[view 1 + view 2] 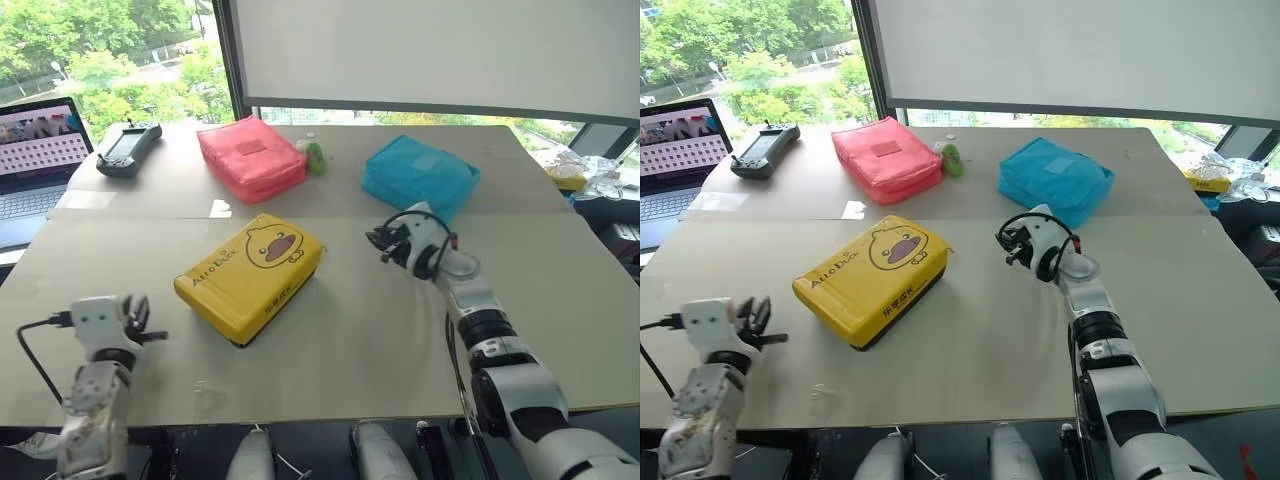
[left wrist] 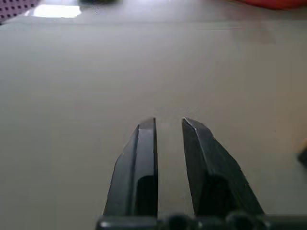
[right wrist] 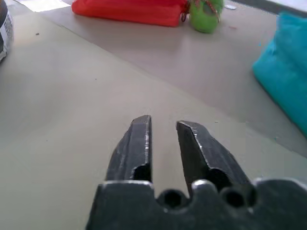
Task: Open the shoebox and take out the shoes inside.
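On the desk (image 1: 380, 340) between both arms, the shoebox (image 1: 250, 275) lies lid-up shut, shoes unseen; right gripper (image 1: 385, 242) hovers just right of it, left gripper (image 1: 150, 325) near its left corner, both jaws nearly closed, holding nothing. Risk: nearly closed jaws shove the light box across the desk rather than catching the lid edge. Second risk: lifting the hinge side achieves nothing, and I can't tell which side that is.

Bright daylight from window (image 1: 110, 50), soft shadows, wrist views blurred
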